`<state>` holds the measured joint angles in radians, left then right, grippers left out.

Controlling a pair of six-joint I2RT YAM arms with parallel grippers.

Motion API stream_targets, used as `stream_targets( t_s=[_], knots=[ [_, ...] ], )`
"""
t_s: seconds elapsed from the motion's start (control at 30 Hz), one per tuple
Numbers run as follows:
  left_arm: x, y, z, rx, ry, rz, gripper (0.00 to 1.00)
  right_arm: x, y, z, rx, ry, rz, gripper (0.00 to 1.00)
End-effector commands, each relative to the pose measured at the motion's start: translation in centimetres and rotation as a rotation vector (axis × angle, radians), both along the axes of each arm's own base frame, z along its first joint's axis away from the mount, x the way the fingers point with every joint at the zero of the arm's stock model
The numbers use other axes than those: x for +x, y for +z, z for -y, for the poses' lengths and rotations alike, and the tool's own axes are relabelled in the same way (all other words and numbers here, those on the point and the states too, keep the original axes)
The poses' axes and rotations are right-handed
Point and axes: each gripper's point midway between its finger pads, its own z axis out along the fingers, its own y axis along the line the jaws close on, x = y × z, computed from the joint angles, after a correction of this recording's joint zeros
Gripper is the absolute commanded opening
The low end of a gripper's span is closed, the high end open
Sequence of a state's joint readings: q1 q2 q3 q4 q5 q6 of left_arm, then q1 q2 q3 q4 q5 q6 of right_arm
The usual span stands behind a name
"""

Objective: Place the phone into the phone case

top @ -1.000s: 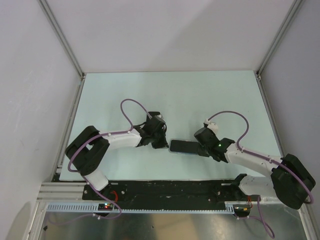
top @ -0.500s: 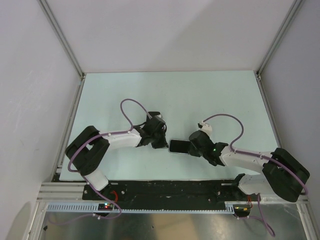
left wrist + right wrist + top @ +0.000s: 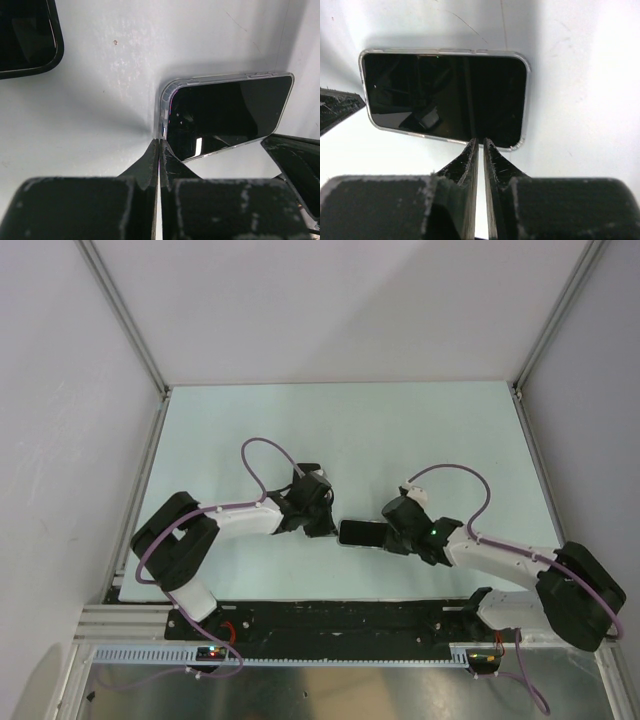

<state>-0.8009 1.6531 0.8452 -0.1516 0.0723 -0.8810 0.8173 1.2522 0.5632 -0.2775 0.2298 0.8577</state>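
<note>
A black phone lies screen up on the table between my two grippers, seated inside the clear phone case. The case's see-through rim shows around the dark screen in the left wrist view and in the right wrist view. My left gripper is shut and empty, with its tips touching the phone's left-end corner. My right gripper is shut with a hairline gap and empty. Its tips rest against the phone's long edge, near its right end.
A second black phone lies on the table just beyond my left gripper; it is partly hidden under that gripper in the top view. The pale table stretches far behind, bounded by metal frame rails and white walls.
My right gripper pushed left against the phone, then eased back slightly to the right. The phone sits a touch further left. My left arm has not moved.
</note>
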Motion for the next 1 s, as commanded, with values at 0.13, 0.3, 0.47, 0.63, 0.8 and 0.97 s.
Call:
stream_targets(
  t_s=[0.13, 0.3, 0.47, 0.63, 0.8, 0.97],
  knots=[
    [3.9, 5.0, 1.0, -0.022, 0.004, 0.149, 0.03, -1.6, 2.0, 3.3, -0.071, -0.061, 0.019, 0.11],
    [7.4, 5.7, 2.3, 0.036, -0.010, 0.206, 0.08, -3.1, 1.4, 4.4, -0.050, -0.082, -0.002, 0.08],
    [9.7, 5.1, 4.2, 0.086, -0.076, 0.218, 0.10, -4.3, 0.5, 3.8, -0.012, -0.068, -0.041, 0.06],
    [9.6, 3.1, 4.4, 0.118, -0.111, 0.181, 0.10, -4.4, -0.5, 2.3, 0.037, -0.050, -0.069, 0.05],
    [8.7, 1.7, 3.7, 0.142, -0.125, 0.152, 0.09, -3.4, -1.3, 0.6, 0.073, -0.040, -0.071, 0.05],
    [7.1, 0.9, 3.0, 0.142, -0.152, 0.112, 0.09, -0.7, -1.7, -0.1, 0.081, -0.056, -0.063, 0.04]
  ],
)
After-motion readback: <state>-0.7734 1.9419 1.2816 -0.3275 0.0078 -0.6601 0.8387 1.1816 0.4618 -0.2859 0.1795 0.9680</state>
